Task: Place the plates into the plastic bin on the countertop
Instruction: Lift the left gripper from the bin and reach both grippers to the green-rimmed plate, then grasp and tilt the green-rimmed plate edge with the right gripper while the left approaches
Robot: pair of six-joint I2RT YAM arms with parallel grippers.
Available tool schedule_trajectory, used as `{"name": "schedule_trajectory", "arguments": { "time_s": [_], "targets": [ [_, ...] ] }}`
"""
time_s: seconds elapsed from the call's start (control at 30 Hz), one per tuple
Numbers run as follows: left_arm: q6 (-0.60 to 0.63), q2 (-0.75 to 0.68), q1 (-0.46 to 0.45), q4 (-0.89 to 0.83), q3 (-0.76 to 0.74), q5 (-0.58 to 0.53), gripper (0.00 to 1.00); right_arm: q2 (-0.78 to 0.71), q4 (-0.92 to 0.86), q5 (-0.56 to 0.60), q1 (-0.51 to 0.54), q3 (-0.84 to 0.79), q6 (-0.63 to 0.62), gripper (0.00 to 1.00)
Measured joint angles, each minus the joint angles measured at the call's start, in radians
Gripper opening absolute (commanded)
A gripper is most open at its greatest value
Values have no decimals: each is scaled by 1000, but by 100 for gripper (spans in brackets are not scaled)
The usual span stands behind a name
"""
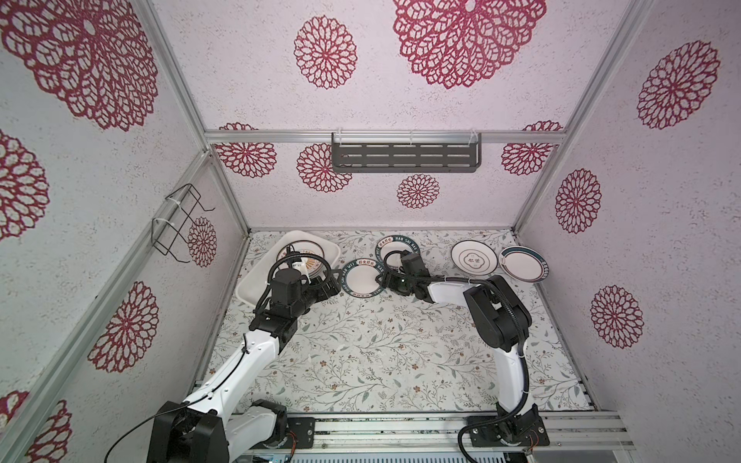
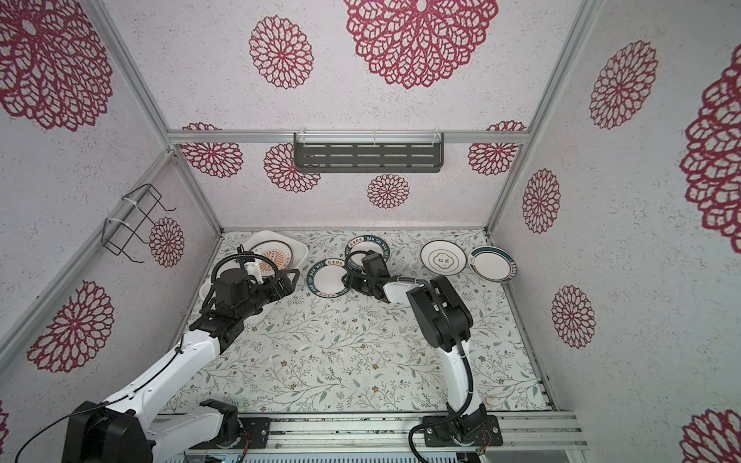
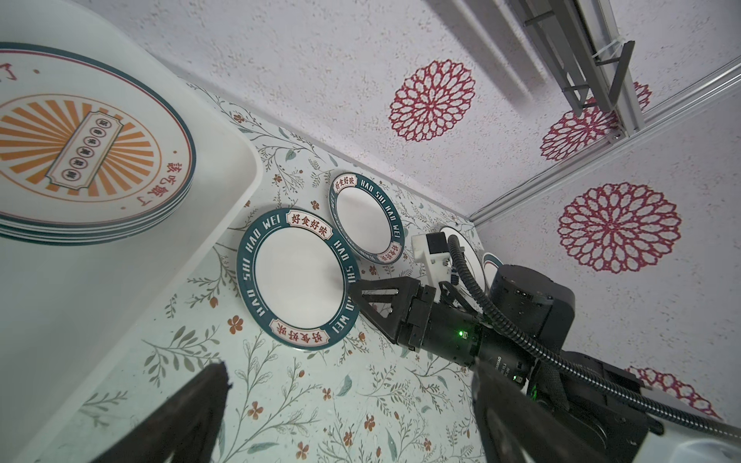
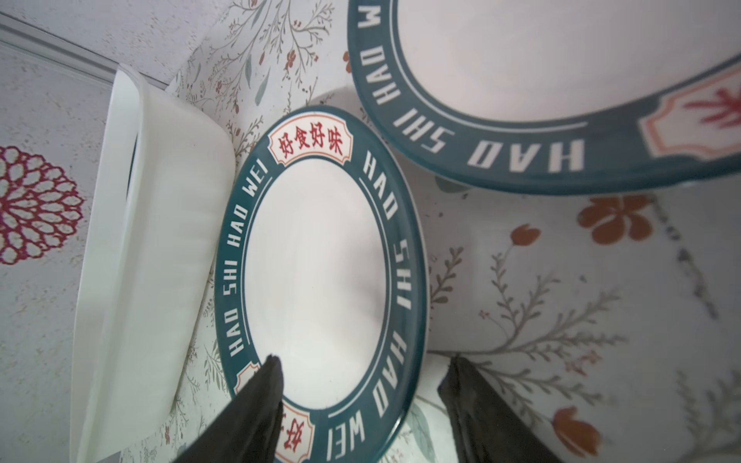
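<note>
Plastic bin (image 1: 249, 289) (image 3: 120, 288): white, at the back left of the countertop (image 1: 381, 352), close to the left wall.
Stack of plates (image 1: 305, 256) (image 3: 80, 140): inside the bin, at its far end, orange sunburst on the top plate.
Near teal plate (image 1: 363, 278) (image 4: 316, 260): flat on the countertop, just beside the bin, white middle, words all round the dark rim.
Far teal plate (image 1: 395, 241) (image 3: 365, 218): flat too, just behind the near one, partly hidden by the right arm in both top views.
Ringed plate (image 1: 474, 258): farther right, near the back wall, thin dark rings and a small mark in the middle.
Last plate (image 1: 523, 263): just beside the ringed plate, right by the right wall, teal rim.
Right gripper (image 1: 379, 280) (image 4: 365, 358): at the near teal plate's edge, on the side away from the bin; jaws apart, one finger (image 4: 260, 401) over the rim, the other off the plate over the countertop; not clamped on it.
Left gripper (image 1: 335, 280) (image 3: 349, 373): between the bin and the near teal plate, well above the countertop; jaws wide apart.
</note>
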Motion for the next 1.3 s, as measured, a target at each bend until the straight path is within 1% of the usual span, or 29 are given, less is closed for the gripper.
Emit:
{"name": "schedule_trajectory", "arguments": {
  "time_s": [0.13,0.2,0.3,0.33,0.5,0.57,0.63,0.7,1.0,1.17,1.3],
  "targets": [
    [0,0,-1,-3,0,-2,97,26,10,-2,0,21,24,46],
    [0,0,-1,-3,0,-4,97,31,13,-1,0,23,35,42],
    [0,0,-1,-6,0,-8,97,34,13,0,0,22,56,30],
    [0,0,-1,-8,0,-10,97,37,12,0,0,22,64,24],
    [0,0,-1,-13,0,-18,97,39,19,5,0,8,97,13],
    [0,0,-1,-15,0,-19,97,39,26,4,-1,4,122,6],
    [0,0,-1,-17,1,-20,97,38,52,-10,-4,5,146,3],
    [0,0,-1,-19,1,-21,97,37,57,-19,-4,3,156,0],
    [0,0,-1,-32,7,-21,97,25,76,-38,-4,-28,192,0],
    [2,2,-1,-41,21,-19,97,-44,36,-39,-3,-86,190,0],
    [16,32,-1,-55,52,3,97,-120,-7,-34,-3,-140,173,0]
  ]
}}
